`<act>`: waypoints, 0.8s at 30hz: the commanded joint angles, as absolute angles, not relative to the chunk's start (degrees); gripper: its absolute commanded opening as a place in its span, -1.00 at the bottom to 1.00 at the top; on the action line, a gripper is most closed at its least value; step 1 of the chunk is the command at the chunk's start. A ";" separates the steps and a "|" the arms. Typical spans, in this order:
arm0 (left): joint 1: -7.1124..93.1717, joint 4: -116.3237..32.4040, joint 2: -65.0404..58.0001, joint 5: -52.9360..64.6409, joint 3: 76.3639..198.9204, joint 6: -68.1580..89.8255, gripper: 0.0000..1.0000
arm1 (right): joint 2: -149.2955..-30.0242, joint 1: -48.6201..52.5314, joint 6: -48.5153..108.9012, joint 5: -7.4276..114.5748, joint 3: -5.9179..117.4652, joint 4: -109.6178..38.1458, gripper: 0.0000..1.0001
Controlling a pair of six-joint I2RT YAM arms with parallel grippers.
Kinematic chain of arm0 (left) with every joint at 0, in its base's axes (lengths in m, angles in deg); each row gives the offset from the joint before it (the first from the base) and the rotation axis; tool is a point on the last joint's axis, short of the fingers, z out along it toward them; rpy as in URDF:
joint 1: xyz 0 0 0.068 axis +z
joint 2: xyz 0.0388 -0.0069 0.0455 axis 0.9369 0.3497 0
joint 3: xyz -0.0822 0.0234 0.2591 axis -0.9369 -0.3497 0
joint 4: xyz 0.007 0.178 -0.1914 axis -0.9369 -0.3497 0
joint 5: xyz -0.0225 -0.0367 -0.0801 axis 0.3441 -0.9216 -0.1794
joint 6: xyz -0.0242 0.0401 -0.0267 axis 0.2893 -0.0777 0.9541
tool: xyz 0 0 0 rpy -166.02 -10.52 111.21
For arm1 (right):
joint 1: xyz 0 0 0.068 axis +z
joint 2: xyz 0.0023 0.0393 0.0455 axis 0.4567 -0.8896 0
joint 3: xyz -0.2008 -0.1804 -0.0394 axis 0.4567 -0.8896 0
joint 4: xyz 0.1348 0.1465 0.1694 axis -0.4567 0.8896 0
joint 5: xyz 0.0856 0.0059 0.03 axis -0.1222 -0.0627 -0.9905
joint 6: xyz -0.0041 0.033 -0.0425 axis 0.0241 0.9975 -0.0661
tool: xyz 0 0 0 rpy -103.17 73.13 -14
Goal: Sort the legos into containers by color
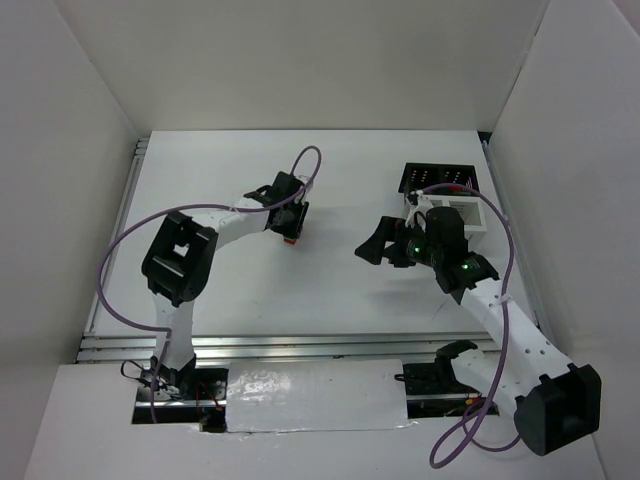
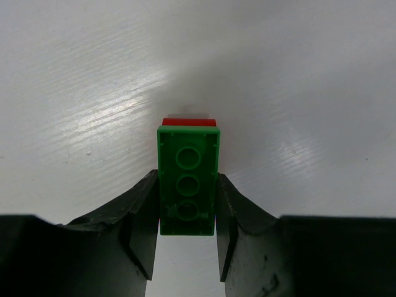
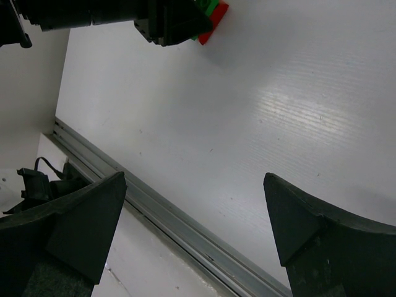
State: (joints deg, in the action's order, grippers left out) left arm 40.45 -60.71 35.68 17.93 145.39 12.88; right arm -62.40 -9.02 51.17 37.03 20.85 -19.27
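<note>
- Sorting appears unfinished: one two-colour stack is unsplit and out of any bin, and no other bricks show.
- Right jaws, released and empty, hang over the tabletop [image 1: 330,190], just near-left of the black container [image 1: 437,170].
- Left jaws, well left of the black container, are clenched on a green lego [image 2: 188,182] joined to a red lego [image 2: 189,122].
- White container [image 1: 483,222] stands just beside the black container, on its near side. What either holds is too small to tell.
</note>
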 commanded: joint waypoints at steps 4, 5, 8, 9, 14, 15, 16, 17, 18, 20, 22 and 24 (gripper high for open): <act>40.17 -59.19 31.85 11.06 144.23 13.84 -1.00 | -61.58 -8.63 51.85 36.53 18.82 -25.42 0.99; 40.17 -56.31 29.55 8.34 141.61 14.19 -1.00 | -61.32 -8.80 51.85 34.95 18.03 -28.13 0.99; 40.09 -47.19 18.84 -8.25 134.42 16.30 -1.00 | -58.95 -8.98 51.33 26.08 14.86 -35.68 0.99; 40.17 -44.53 16.29 -12.56 132.38 17.70 -1.00 | -57.98 -9.15 51.07 24.06 14.07 -37.02 0.99; 38.69 -25.99 1.43 -32.89 123.41 31.92 -1.00 | -52.10 -9.33 51.06 15.44 9.68 -47.20 0.98; 38.24 -24.39 0.36 -34.13 122.61 33.17 -1.00 | -51.56 -9.33 52.11 14.21 8.89 -48.62 0.98; 37.72 -23.33 -0.43 -36.23 122.08 34.22 -1.00 | -51.12 -9.33 52.73 12.37 8.53 -49.85 0.98; 36.49 -21.84 -1.75 -37.12 121.03 35.37 -1.00 | -50.60 -9.33 53.52 11.65 8.09 -52.65 0.98; 35.96 -20.09 -2.37 -37.82 120.58 36.77 -1.00 | -49.46 -9.24 55.35 11.47 7.39 -54.07 0.98; 34.21 -20.24 -3.68 -37.92 120.32 36.70 -1.00 | -48.22 -8.98 56.94 11.12 6.86 -57.40 0.97; 32.97 -21.47 -4.30 -37.22 120.32 35.29 -1.00 | -46.38 -8.63 57.92 12.34 7.03 -57.60 0.95; 32.53 -23.14 -4.83 -37.30 120.75 34.50 -1.00 | -45.06 -7.93 57.92 13.48 7.38 -57.34 0.93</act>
State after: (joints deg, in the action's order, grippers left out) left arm 33.04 -25.17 -3.95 -34.18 120.69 34.00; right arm -47.12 -8.91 56.24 14.01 7.12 -50.99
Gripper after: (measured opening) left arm 0.466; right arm 0.971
